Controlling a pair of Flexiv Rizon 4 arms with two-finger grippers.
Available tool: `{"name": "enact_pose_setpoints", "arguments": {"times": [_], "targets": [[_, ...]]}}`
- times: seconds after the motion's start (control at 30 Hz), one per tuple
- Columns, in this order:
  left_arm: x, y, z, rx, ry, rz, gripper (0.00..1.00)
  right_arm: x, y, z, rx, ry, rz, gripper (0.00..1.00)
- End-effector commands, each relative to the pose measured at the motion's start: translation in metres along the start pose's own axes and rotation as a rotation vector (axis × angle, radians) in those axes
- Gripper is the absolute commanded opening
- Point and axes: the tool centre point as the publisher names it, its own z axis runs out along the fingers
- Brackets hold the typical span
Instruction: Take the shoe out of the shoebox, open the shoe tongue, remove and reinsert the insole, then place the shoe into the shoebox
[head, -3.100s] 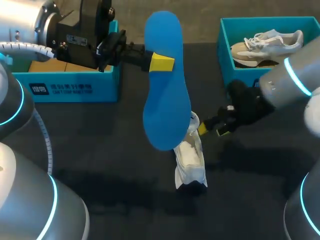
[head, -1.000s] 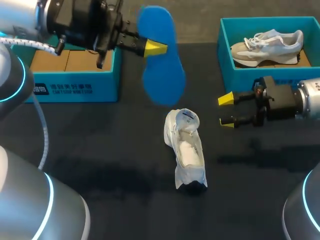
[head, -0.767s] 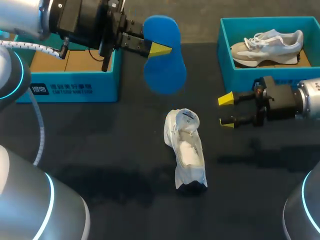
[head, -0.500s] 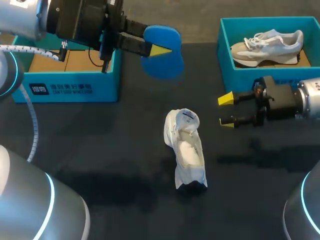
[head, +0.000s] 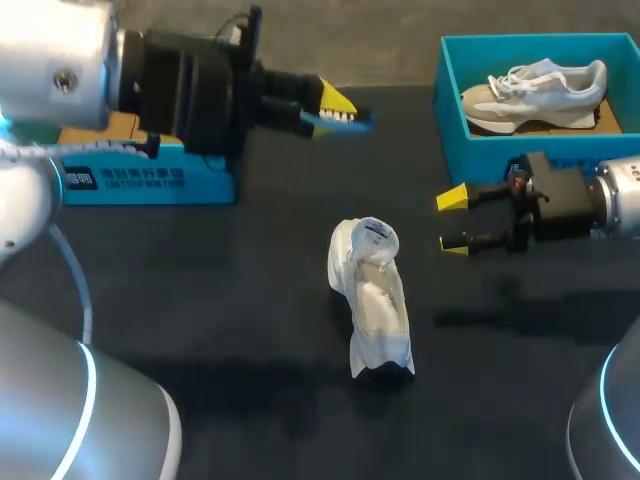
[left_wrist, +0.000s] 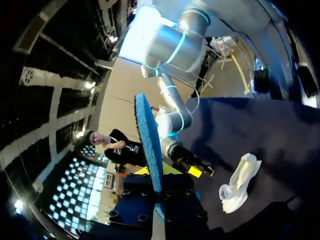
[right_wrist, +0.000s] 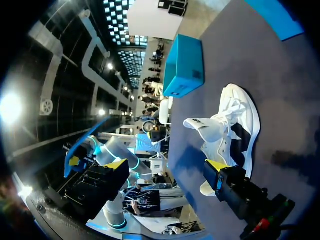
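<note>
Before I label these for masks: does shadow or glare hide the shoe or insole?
Head view: faint shadows on the table, none over the shoe; insole edge-on. Left wrist view: backlight behind the insole, no washout. Right wrist view: lamp flare away from the shoe.

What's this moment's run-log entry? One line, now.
step: insole out, not yet reinserted | left gripper: shut on insole | right gripper: open, beside shoe | shoe: on table, tongue lifted
</note>
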Motion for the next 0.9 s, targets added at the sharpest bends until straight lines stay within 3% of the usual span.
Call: {"name": "enact_pose_setpoints", "arguments": {"times": [0.03, 0.43, 0.63, 0.9], "targets": [[0.023, -0.011, 0.006, -0.144, -0.079, 0.348, 0.00, 0.000, 0.000, 0.002, -0.002, -0.002, 0.000, 1.00], [0.023, -0.011, 0.006, -0.144, -0.079, 0.348, 0.00, 0.000, 0.000, 0.002, -0.002, -0.002, 0.000, 1.00], [0.046, 0.020, 0.011, 0.018, -0.193, 0.469, 0.00, 0.000, 0.000, 0.002, -0.002, -0.002, 0.000, 1.00], [0.069, 0.040, 0.010, 0.082, -0.293, 0.638, 0.00, 0.000, 0.000, 0.002, -0.002, -0.002, 0.000, 1.00]]}}
